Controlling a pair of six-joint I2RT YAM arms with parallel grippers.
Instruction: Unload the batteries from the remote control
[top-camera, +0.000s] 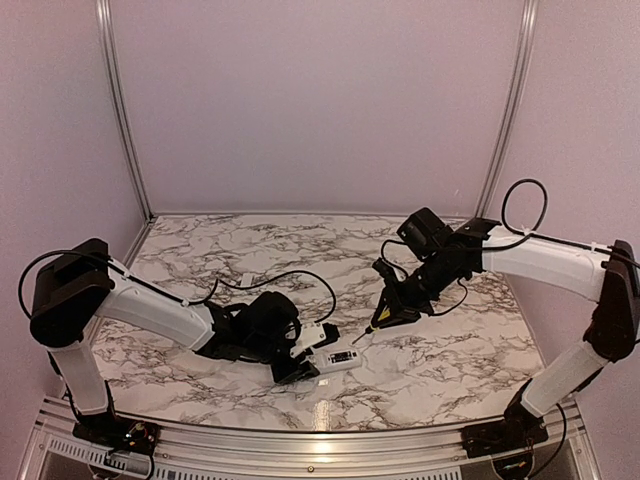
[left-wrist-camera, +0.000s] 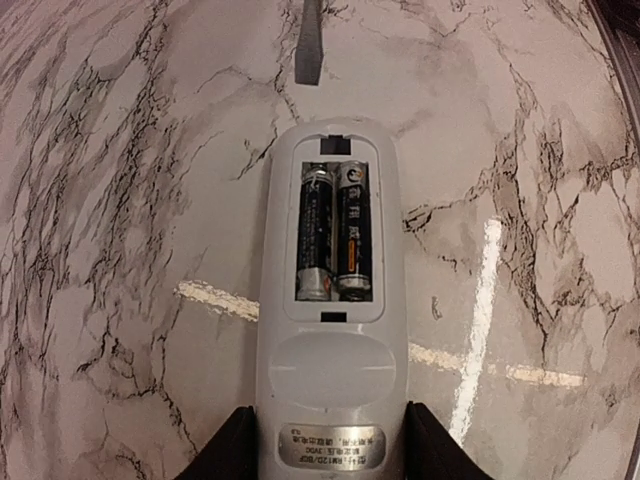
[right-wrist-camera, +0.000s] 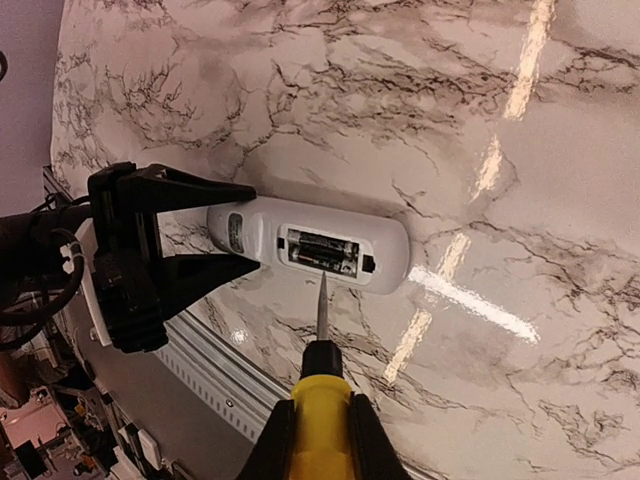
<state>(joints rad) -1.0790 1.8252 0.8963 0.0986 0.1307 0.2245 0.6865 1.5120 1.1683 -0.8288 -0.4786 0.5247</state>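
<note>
The white remote control (top-camera: 338, 358) lies back-up on the marble table, its compartment open with two dark batteries (left-wrist-camera: 335, 230) side by side inside. My left gripper (left-wrist-camera: 330, 455) is shut on the remote's label end, one black finger against each long side. My right gripper (right-wrist-camera: 320, 430) is shut on a yellow-handled screwdriver (right-wrist-camera: 322, 395). The screwdriver's blade (right-wrist-camera: 322, 305) points at the remote (right-wrist-camera: 385, 250), with its tip just short of the compartment holding the batteries (right-wrist-camera: 322, 250). In the top view the right gripper (top-camera: 385, 315) hangs up and right of the remote.
The remote lies close to the table's front metal rail (right-wrist-camera: 215, 385). A black cable (top-camera: 290, 275) loops over the marble behind the left arm. Pale walls and upright metal posts (top-camera: 125, 110) close the back and sides.
</note>
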